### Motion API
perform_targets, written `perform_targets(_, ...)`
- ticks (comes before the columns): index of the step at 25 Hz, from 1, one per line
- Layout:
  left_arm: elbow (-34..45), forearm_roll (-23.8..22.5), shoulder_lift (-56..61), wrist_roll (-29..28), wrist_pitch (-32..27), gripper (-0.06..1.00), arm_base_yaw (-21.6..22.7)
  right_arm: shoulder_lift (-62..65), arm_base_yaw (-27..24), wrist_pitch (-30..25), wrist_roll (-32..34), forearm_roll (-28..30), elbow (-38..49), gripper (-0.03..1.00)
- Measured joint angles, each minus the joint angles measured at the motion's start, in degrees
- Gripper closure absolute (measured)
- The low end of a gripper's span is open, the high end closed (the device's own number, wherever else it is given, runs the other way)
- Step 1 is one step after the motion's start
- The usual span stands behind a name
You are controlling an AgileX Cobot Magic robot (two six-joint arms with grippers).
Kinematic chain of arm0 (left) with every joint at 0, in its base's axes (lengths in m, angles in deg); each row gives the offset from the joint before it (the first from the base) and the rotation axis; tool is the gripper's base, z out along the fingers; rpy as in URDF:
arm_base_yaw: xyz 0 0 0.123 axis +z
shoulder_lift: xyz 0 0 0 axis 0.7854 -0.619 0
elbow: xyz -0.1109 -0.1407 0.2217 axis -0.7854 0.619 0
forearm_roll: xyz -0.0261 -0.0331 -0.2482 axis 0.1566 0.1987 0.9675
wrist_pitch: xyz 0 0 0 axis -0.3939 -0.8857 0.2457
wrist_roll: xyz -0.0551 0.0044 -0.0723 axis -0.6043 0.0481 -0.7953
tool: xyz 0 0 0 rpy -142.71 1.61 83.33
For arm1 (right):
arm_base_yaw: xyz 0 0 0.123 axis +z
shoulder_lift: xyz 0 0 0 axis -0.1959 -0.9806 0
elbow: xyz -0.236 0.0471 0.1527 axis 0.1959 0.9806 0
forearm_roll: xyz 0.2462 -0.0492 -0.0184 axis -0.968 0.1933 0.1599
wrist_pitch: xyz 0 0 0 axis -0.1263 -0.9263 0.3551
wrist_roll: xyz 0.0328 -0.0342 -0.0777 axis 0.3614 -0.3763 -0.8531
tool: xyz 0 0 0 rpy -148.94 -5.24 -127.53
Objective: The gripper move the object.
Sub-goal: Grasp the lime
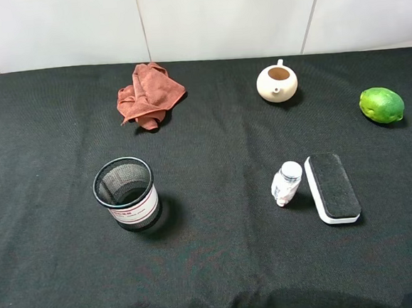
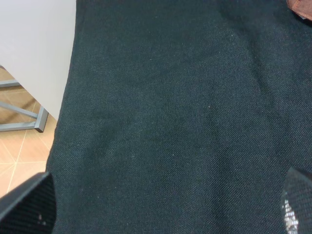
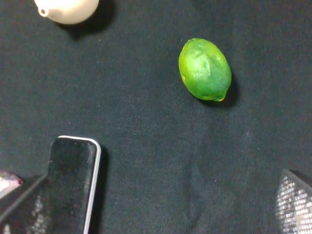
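Observation:
The bright green lime-like fruit [image 1: 382, 104] lies on the black cloth at the far right. In the right wrist view it [image 3: 204, 69] lies apart from and ahead of my right gripper [image 3: 161, 207]. That gripper is open and empty, with only its fingertips [image 3: 295, 202] showing at the frame corners. My left gripper [image 2: 161, 212] is open and empty over bare cloth near the table's left edge, fingertips [image 2: 27, 207] wide apart. In the high view only slivers of both arms show, at the bottom corners.
A cream teapot [image 1: 277, 83] stands at the back, left of the fruit. A black board eraser [image 1: 331, 187] and a small white bottle [image 1: 287, 183] lie front right. A mesh pen cup [image 1: 126, 193] stands front left. A red cloth [image 1: 148, 96] lies at the back.

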Motion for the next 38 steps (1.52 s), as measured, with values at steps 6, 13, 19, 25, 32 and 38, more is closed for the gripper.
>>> perform_targets(6, 0.00, 0.00, 0.00, 0.00, 0.00, -0.03, 0.00, -11.53, 0.00, 0.12, -4.42, -1.02, -4.43, 0.27)
perform_targets(13, 0.00, 0.00, 0.00, 0.00, 0.00, -0.03, 0.00, -21.68, 0.00, 2.03, -8.38, 0.05, -6.45, 0.27)
perform_targets(19, 0.00, 0.00, 0.00, 0.00, 0.00, -0.03, 0.00, -26.99, 0.00, 6.08, -8.72, 3.21, -6.61, 0.27)
perform_targets(25, 0.00, 0.00, 0.00, 0.00, 0.00, -0.03, 0.00, -32.63, -2.00, 9.45, -10.16, 3.76, -6.61, 0.27)
perform_targets(32, 0.00, 0.00, 0.00, 0.00, 0.00, -0.03, 0.00, -38.04, -2.83, 12.42, -12.27, 3.94, -6.61, 0.27)
perform_targets(38, 0.00, 0.00, 0.00, 0.00, 0.00, -0.03, 0.00, -40.92, -2.83, 14.12, -13.32, 4.93, -7.55, 0.27)
